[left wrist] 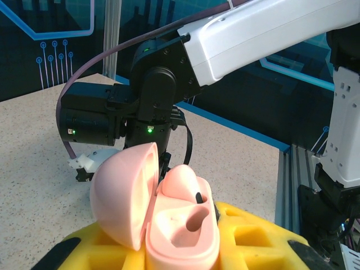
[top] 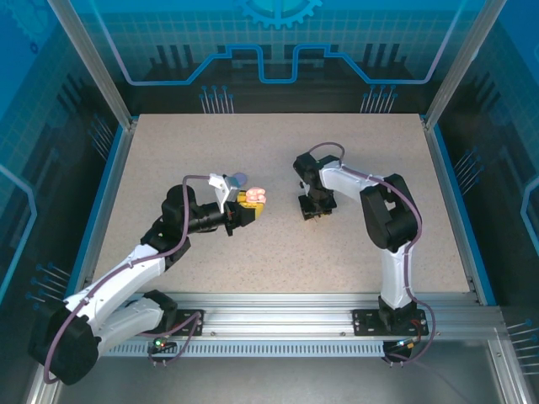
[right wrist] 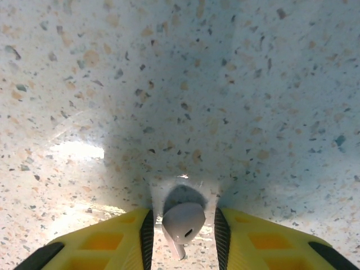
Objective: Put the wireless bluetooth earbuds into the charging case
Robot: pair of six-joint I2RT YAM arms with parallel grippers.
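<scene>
1. The speckled bench [top: 278,252] carries both arms at its near edge, inside a blue-walled enclosure.
2. The left arm [top: 126,278] reaches toward the middle of the bench. The right arm [top: 387,219] bends over and points its wrist straight down, well to the right of the left one.
3. The left hand [top: 246,209] is clamped tight on the charging case [left wrist: 183,225], which sits between its yellow fingers [left wrist: 247,230], raised off the bench.
4. The right hand [top: 312,212] hangs low over the bench with its yellow fingers [right wrist: 101,242] a little apart. A narrow gap shows on each side of the bud between them, so it grips nothing.
5. The case is pale pink and round, with its lid [left wrist: 121,194] swung open.
6. A small rounded purple thing [top: 238,178] sits on the left wrist, too small to tell more.
7. One pale pink earbud [left wrist: 183,180] sits in the far side of the case, and the socket [left wrist: 194,220] beside it is hollow.
8. Another pale earbud [right wrist: 183,220] lies on the bench between the right hand's fingers, stem pointing toward the camera.
</scene>
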